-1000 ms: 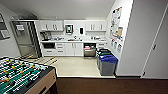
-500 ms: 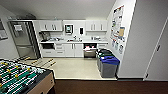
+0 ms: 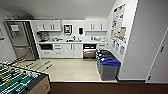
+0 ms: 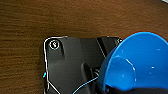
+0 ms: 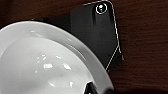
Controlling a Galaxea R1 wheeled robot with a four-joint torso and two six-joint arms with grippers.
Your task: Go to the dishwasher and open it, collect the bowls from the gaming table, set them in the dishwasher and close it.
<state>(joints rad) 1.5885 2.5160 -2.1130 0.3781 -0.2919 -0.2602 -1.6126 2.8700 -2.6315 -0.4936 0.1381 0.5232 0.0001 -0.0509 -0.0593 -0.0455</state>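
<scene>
The head view looks across a pale, smooth floor (image 3: 72, 68) into a kitchenette. The dishwasher (image 3: 89, 50) sits under the worktop (image 3: 75, 42) among flat white cabinet doors (image 3: 72, 50), its front open on a dark racked interior. A tall steel fridge (image 3: 21, 40) stands well to one side of it, and square bins with blue and dark green lids (image 3: 109, 67) line the wall on the other. The green-field foosball table (image 3: 17, 80) with its rods fills the near corner. In the left wrist view a glossy round blue bowl (image 4: 140, 62) hangs over brown wood-grain flooring (image 4: 50, 20); in the right wrist view a shiny white bowl (image 5: 45, 62) does likewise. Each end effector is clenched on its bowl
</scene>
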